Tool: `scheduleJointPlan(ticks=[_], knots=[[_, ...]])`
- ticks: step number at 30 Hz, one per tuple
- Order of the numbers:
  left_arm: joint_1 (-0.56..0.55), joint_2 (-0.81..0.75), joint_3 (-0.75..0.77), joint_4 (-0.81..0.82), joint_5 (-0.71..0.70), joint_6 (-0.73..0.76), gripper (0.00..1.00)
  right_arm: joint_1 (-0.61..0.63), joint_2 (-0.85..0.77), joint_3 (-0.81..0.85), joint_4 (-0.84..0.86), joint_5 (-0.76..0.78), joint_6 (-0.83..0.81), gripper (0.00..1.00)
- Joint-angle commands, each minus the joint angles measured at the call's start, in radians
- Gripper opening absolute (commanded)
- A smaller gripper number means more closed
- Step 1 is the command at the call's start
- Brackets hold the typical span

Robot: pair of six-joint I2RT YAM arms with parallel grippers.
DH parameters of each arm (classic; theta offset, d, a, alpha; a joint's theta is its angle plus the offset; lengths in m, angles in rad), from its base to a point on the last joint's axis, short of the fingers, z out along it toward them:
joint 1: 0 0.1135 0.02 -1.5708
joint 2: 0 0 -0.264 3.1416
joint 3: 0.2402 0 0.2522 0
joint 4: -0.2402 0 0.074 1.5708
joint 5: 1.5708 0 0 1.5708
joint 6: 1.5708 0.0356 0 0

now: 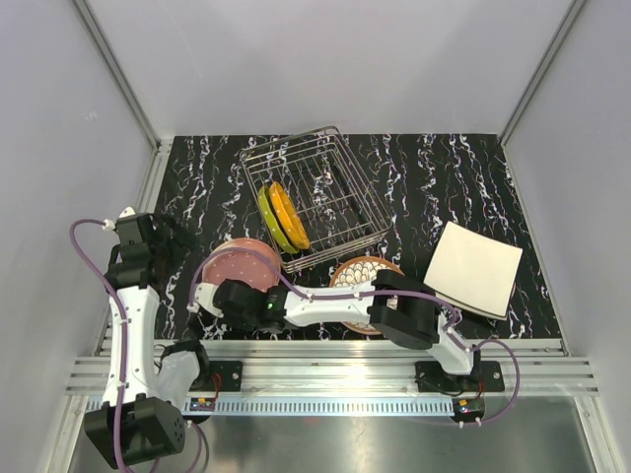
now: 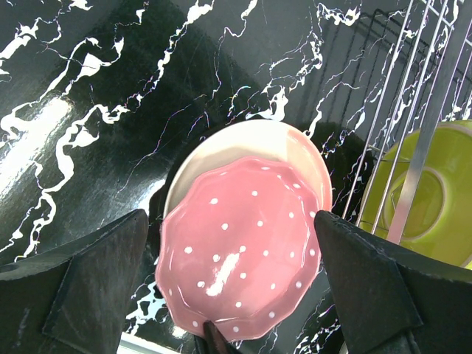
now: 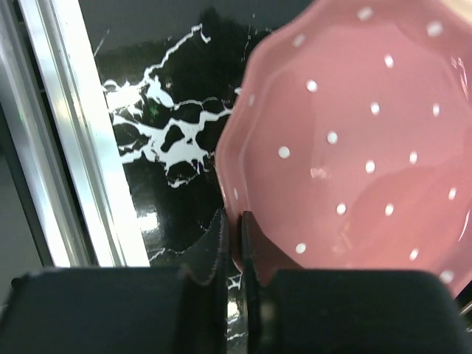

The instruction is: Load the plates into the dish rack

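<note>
Right end effector (image 3: 234,247) clenched on the rim of pink plate (image 3: 354,147), lower left in top view, atop cream plate (image 2: 243,136) beside dish rack (image 1: 291,140); left end effector (image 2: 232,295) released above. Risk: shallow edge pinch; plate may pivot or slip on lift.

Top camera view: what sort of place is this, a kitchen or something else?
Probably a robot test cell, not a kitchen: plain grey walls box in a marbled black tabletop, and two arms are bolted to an aluminium rail.
</note>
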Motion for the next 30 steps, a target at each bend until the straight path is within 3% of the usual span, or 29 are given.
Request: scheduleJointPlan(ticks=[1, 13, 19, 30], knots=[[0.005, -0.008, -0.003, 0.034, -0.008, 0.008, 0.99, 0.02, 0.016, 0.045, -0.03, 0.015, 0.021, 0.01], [0.006, -0.001, 0.006, 0.025, 0.006, 0.003, 0.99, 0.014, -0.145, 0.005, 0.102, 0.015, 0.073, 0.0], [0.006, 0.0, 0.002, 0.022, 0.059, -0.015, 0.99, -0.04, -0.22, -0.038, 0.205, -0.072, 0.168, 0.0], [0.008, 0.069, -0.159, 0.101, 0.337, -0.089, 0.99, -0.089, -0.289, -0.106, 0.295, -0.121, 0.225, 0.0]])
